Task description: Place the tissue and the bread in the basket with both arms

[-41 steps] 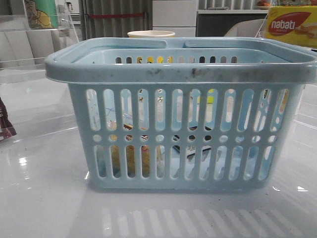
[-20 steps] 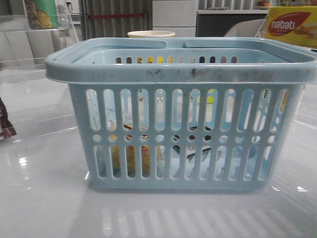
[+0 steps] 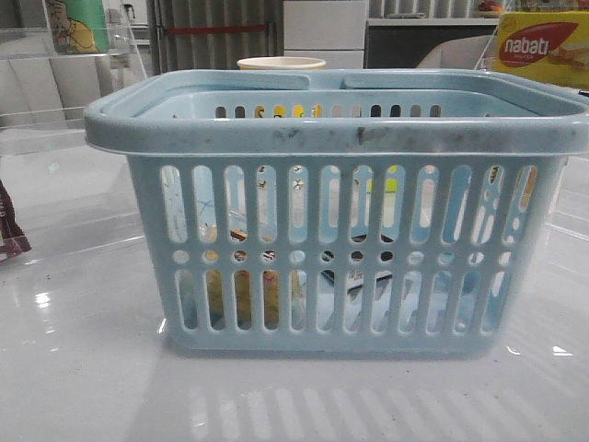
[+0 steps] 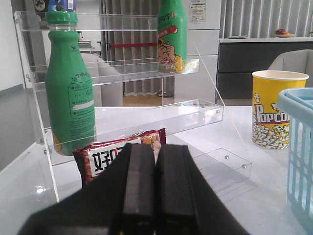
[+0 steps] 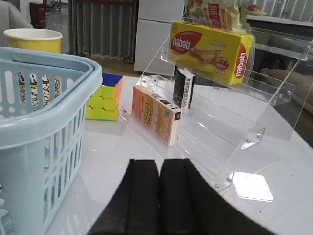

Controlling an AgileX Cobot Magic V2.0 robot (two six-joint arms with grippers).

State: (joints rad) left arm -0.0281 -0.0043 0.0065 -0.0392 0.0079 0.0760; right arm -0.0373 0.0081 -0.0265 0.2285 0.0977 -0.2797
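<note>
1. the pale blue basket (image 3: pixel 336 239) sits on the glossy white table (image 3: pixel 83 387), right in front, its scuffed rim facing me and both handles folded down.
2. through the lower slots on the left side i can make out something golden-yellow with a brown band, which looks like the bread (image 3: pixel 241 296), lying on the basket floor.
3. a bit right of it, also inside and low, a small dark shape with whitish parts shows through the slots; that would be the tissue (image 3: pixel 370 279), though it is only glimpsed.
4. the left gripper (image 4: pixel 155 186) has its two black fingers pressed together with nothing between them, off to the basket's left and not touching it.
5. past that gripper stands a clear acrylic shelf (image 4: pixel 146 117) with two green bottles (image 4: pixel 71 88) on it and a red snack packet (image 4: pixel 122 152) at its foot; a yellow popcorn cup (image 4: pixel 274 110) stands just beside the basket.
6. the right gripper (image 5: pixel 160 196) is likewise closed on nothing, beside the basket's right side.
7. on that side a second clear rack carries a yellow nabati box (image 5: pixel 210 49), with an orange carton (image 5: pixel 155 115) and a colour cube (image 5: pixel 104 97) below.
</note>
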